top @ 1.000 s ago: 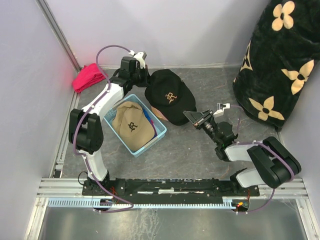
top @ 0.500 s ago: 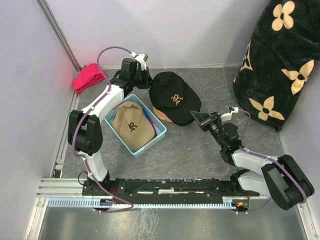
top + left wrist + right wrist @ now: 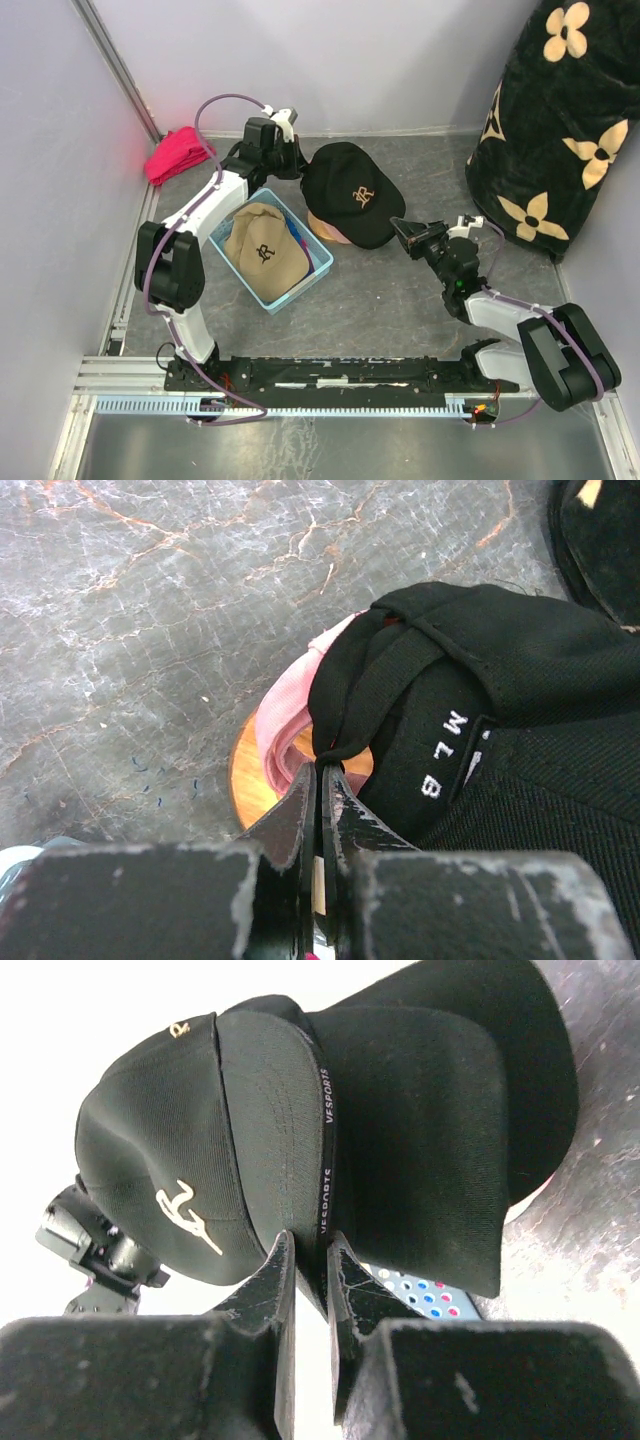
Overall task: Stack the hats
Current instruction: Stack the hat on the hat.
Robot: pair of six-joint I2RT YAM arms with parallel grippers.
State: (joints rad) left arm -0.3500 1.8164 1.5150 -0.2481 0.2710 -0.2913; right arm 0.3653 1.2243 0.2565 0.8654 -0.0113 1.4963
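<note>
A black hat (image 3: pixel 350 192) with a gold logo lies over a light pink hat (image 3: pixel 322 228) on a round wooden stand (image 3: pixel 248 780). My left gripper (image 3: pixel 297 163) is shut on the black hat's rear band (image 3: pixel 345 742), with the jaws (image 3: pixel 320 768) pressed together on the fabric. My right gripper (image 3: pixel 398 228) is shut on the edge of the same hat's brim (image 3: pixel 400 1140), pinched between the jaws (image 3: pixel 308 1242). A second dark brim (image 3: pixel 530 1070) shows underneath. A tan hat (image 3: pixel 262 255) sits in the blue basket (image 3: pixel 300 285).
A red-pink cloth bundle (image 3: pixel 178 155) lies at the back left by the wall. A big black blanket with cream flowers (image 3: pixel 560 120) fills the back right corner. Grey walls close the left and far sides.
The black hat has shifted a little to the right over the pink hat, held at both ends. My right arm has swung out to the right; the left gripper followed slightly.
</note>
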